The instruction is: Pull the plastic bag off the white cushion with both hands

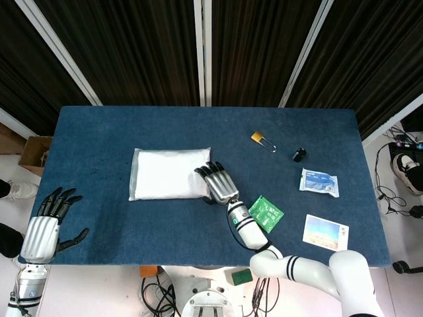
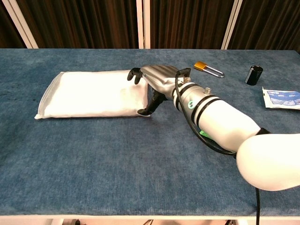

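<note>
The white cushion [image 1: 165, 174] [image 2: 93, 93] lies flat at the table's centre-left, wrapped in a clear plastic bag whose seam shows along its left edge. My right hand [image 1: 217, 183] [image 2: 154, 82] is at the cushion's right edge. Its fingers lie over the top of the bag and the thumb points down beside the near right corner. No fold of plastic shows pinched between them. My left hand [image 1: 43, 228] hovers over the table's front left corner with fingers spread, holding nothing, far from the cushion. The chest view does not show it.
A green packet [image 1: 266, 212] lies just right of my right forearm. Further right are a brass padlock [image 1: 259, 139] [image 2: 205, 66], a small black cylinder [image 1: 299, 154] [image 2: 253, 75], a white-blue sachet [image 1: 319, 181] [image 2: 281, 97] and a picture card [image 1: 325, 232].
</note>
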Controlling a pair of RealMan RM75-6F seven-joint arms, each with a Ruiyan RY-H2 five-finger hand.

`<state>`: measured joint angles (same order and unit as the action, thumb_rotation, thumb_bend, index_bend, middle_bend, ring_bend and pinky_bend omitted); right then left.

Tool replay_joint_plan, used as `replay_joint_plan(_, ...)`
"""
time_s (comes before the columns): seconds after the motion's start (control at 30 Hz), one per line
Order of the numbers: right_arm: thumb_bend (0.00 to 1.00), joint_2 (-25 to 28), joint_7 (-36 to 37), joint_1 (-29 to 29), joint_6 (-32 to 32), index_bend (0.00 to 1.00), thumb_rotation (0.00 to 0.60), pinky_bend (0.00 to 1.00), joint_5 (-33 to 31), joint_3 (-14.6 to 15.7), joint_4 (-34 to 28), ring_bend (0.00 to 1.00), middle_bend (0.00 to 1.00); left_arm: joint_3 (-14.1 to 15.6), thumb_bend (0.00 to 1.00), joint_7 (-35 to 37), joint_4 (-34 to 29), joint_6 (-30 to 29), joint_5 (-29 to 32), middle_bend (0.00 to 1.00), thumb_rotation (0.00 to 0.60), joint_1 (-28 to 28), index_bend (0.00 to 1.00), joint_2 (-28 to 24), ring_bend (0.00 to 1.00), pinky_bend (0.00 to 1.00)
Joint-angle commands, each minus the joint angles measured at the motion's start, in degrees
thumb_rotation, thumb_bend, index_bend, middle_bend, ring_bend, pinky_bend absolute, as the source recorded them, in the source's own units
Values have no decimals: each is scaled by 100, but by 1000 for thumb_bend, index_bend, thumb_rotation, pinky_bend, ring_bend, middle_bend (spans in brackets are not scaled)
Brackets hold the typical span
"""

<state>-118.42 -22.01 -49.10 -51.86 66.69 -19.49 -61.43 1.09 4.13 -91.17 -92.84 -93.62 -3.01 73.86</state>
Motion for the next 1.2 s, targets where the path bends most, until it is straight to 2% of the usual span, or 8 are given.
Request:
replay_joint_plan(0.03,249,-307,-227,-254,-9,273,600,173,-110,-111,393,101,264,-6,193,-2,-7,10,-15,129,600,-6,232,-7,27,123)
replay_joint_plan(0.23,328,-621,-625,-462,-11,375,600,173,-269,-129,944,120,291,-24,194,2,-21,7,-24,128,600,2,232,-49,27,124)
replay_joint_plan(0.53,442,-615,-536,-383,-201,630,600,173,-67,80,1303,181,369,-31,194,25,-23,53,-56,129,600,-15,232,-89,27,124)
replay_joint_plan(0.67,447,-246,-398,-110,-398,674,600,173,159,329,994,191,378,-35,193,50,-14,99,-49,129,600,-34,232,-124,28,123)
replay_joint_plan(0.93,446,1504,-272,747,-785,675,600,173,633,1065,-662,186,368,24,193,-104,5,297,-142,129,600,-130,232,-231,27,124)
replay_joint_plan(1.03,436,2224,-345,870,-579,612,600,155,692,1308,-1176,180,335,24,193,-150,-6,407,-161,129,600,-198,232,-238,28,124)
replay_joint_plan(1.1,373,2655,-629,886,-376,454,600,95,564,1398,-1523,136,280,15,193,-180,-26,517,-179,129,600,-277,232,-244,27,124)
replay_joint_plan(1.2,209,3156,-1014,910,-276,124,600,21,308,1404,-2131,33,183,-6,193,-200,-74,747,-213,129,600,-445,232,-286,28,124)
